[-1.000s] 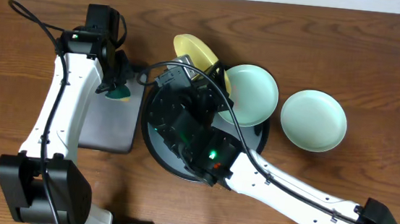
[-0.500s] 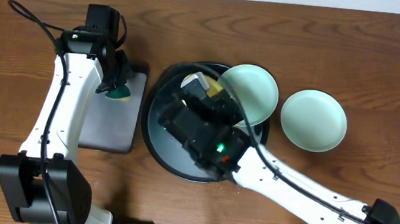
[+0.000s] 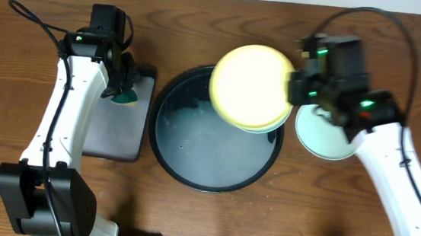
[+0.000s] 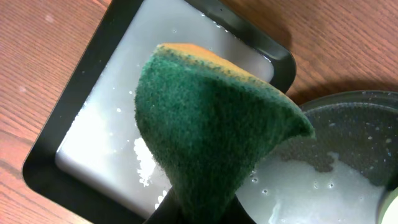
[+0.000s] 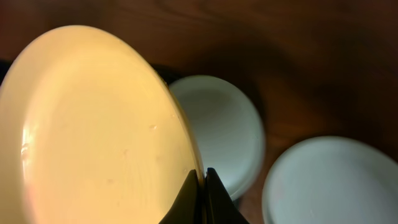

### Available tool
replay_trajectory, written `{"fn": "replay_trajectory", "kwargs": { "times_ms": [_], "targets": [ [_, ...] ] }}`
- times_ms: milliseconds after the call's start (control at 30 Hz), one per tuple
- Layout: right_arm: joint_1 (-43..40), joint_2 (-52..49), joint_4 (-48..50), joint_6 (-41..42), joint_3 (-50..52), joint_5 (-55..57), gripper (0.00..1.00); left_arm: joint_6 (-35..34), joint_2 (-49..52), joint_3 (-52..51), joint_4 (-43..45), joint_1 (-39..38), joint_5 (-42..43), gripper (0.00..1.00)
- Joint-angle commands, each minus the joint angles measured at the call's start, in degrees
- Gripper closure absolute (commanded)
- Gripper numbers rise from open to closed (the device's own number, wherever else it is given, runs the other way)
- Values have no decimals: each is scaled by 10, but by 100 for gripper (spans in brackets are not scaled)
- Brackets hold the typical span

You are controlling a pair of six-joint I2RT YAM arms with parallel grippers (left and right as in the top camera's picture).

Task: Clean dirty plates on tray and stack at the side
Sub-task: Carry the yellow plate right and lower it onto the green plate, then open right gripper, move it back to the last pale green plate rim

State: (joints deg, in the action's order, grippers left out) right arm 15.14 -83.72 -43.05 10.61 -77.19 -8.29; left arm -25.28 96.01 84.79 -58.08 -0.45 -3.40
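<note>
Carrying yellow plate (image 3: pixel 250 88), rim pinched tight in right gripper (image 5: pixel 201 186), above round tray's (image 3: pixel 190 179) one o'clock, over a mint plate (image 5: pixel 224 134). Next, likely: lowering it level onto table mint plate (image 3: pixel 330 144) at three. Farthest, at nine: clamping sponge (image 4: pixel 211 124) in left gripper (image 3: pixel 122 84) over grey tray (image 3: pixel 113 136).

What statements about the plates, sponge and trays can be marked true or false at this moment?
1. The right tool is shut on the rim of the pale yellow round plastic plate. True.
2. The left tool is empty. False: it is shut on the green-and-yellow sponge.
3. One pale mint round plastic plate lies on the wooden table, outside the large round black tray. True.
4. The sponge hangs over the black tray. False: it is over the dark grey rectangular tray.
</note>
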Motion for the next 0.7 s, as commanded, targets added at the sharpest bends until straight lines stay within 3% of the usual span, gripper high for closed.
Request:
{"fn": "replay_trajectory", "kwargs": {
  "times_ms": [0,267,600,667],
  "targets": [
    [-110,3,-23,14,-9,-64,99,8,2,5,0,1,-7,92],
    [-317,-29,-71,42,25,62,99,8,2,5,0,1,-7,92],
    [-337,-99,-52,42,87,63,99,8,2,5,1,1,-7,92],
    [-330,-104,-52,42,94,63,92,8,2,5,1,1,-7,92]
  ]
}}
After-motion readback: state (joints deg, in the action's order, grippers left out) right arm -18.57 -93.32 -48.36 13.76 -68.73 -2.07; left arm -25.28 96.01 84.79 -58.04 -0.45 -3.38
